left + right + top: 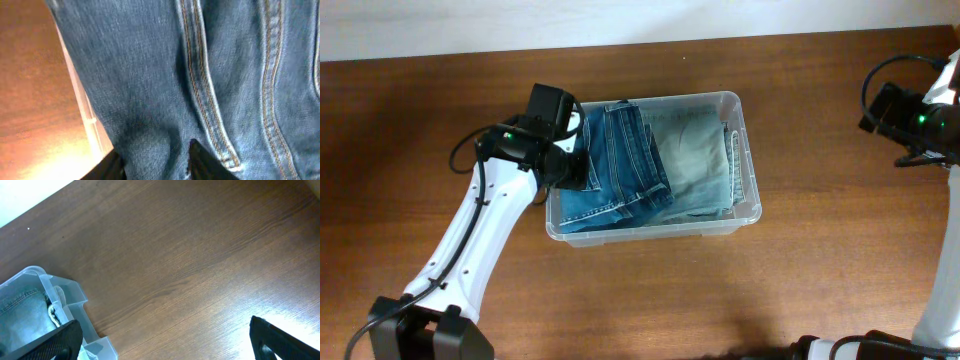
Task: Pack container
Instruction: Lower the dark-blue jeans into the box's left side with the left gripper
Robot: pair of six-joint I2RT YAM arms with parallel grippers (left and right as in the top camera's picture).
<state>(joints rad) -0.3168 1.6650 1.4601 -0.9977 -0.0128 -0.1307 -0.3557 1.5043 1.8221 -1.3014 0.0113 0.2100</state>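
Observation:
The clear plastic container (650, 231) stands mid-table and holds folded dark blue jeans (620, 160) on its left and lighter blue jeans (695, 150) on its right. My left gripper (572, 168) reaches in over the container's left wall. In the left wrist view its fingers (157, 162) press into the dark jeans (150, 75) with a fold of denim bunched between them, beside the container wall (85, 115). My right gripper (885, 108) hangs at the far right, open and empty (165, 330). A container corner (65, 292) shows in the right wrist view.
The brown wooden table (820, 260) carries nothing else in view. A pale wall runs along the table's far edge (620, 20). The left arm stretches from the front left corner up to the container.

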